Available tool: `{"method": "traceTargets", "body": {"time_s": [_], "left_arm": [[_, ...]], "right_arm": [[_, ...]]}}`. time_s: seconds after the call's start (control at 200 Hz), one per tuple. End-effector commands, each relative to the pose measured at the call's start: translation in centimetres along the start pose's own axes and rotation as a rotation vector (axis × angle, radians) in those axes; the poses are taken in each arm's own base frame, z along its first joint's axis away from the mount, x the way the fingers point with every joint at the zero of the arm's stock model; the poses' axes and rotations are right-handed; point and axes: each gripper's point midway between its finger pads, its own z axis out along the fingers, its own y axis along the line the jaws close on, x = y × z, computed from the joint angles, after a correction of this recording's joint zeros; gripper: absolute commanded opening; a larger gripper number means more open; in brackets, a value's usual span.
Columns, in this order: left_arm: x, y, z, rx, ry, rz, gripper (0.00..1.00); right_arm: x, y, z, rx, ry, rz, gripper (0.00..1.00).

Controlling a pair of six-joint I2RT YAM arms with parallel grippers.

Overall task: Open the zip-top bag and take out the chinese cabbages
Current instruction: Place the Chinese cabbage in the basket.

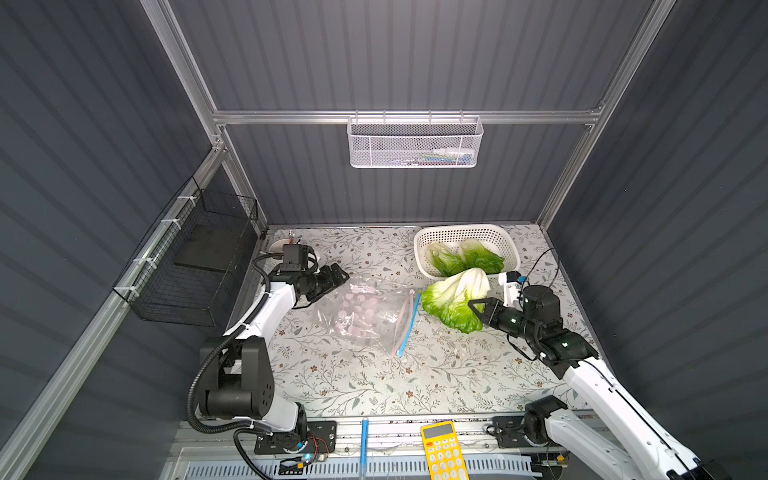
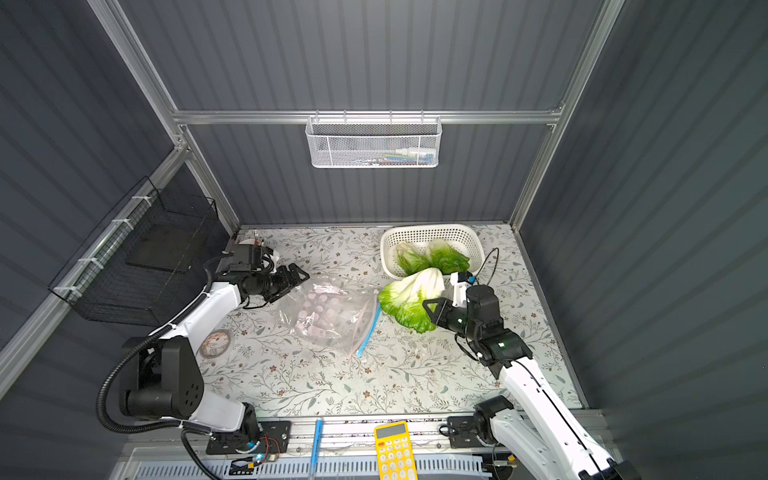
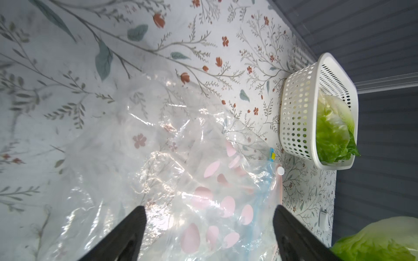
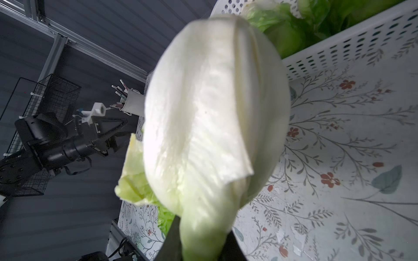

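Note:
The clear zip-top bag (image 1: 370, 316) with pink dots and a blue zip strip lies crumpled mid-table, its mouth toward the right. Two chinese cabbages (image 1: 444, 259) (image 1: 482, 255) lie in the white perforated basket (image 1: 465, 227) at the back right. My right gripper (image 1: 474, 309) is shut on the leafy end of a third cabbage (image 1: 453, 293), held between the bag's mouth and the basket; its white base (image 4: 214, 101) fills the right wrist view. My left gripper (image 1: 343, 276) stands open at the bag's far-left corner, and the bag (image 3: 181, 180) shows beyond its spread fingers, nothing between them.
A yellow calculator (image 1: 442, 451) and a blue pen (image 1: 364, 440) lie on the front rail. A black wire basket (image 1: 195, 266) hangs on the left wall, a white mesh basket (image 1: 415, 143) on the back wall. A pen cup (image 4: 133, 101) stands back left, a tape roll (image 2: 215, 343) beside the left arm.

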Motion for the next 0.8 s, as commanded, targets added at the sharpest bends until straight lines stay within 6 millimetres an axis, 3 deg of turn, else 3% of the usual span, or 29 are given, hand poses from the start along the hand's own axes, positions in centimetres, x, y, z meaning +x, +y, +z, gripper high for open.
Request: {"method": "traceTargets", "body": {"time_s": [0.0,0.25,0.475,0.665,0.795], "left_arm": [[-1.9,0.0,-2.4,-0.083,-0.083,0.055,0.91],[-5.7,-2.9,-8.1,-0.080,-0.309,0.184,0.93],[-5.6,-3.4,-12.6,-0.096,-0.509,0.323,0.98],[-5.2,-3.6,-13.5,-0.095,-0.539,0.360,1.00],[-4.9,-3.8,-13.6,-0.082,-0.533,0.374,1.00]], "right_arm": [[-1.1,1.1,-0.7,-0.020,-0.003,-0.039,0.00],[-3.4,1.7,-1.7,-0.030,0.013,-0.072,0.00],[-6.4,1.9,-2.5,-0.032,0.056,-0.105,0.00],[-9.9,1.0,-3.7,0.020,0.051,-0.171,0.00],[-12.4,-0.5,-3.0,0.035,0.104,-0.149,0.00]]}}
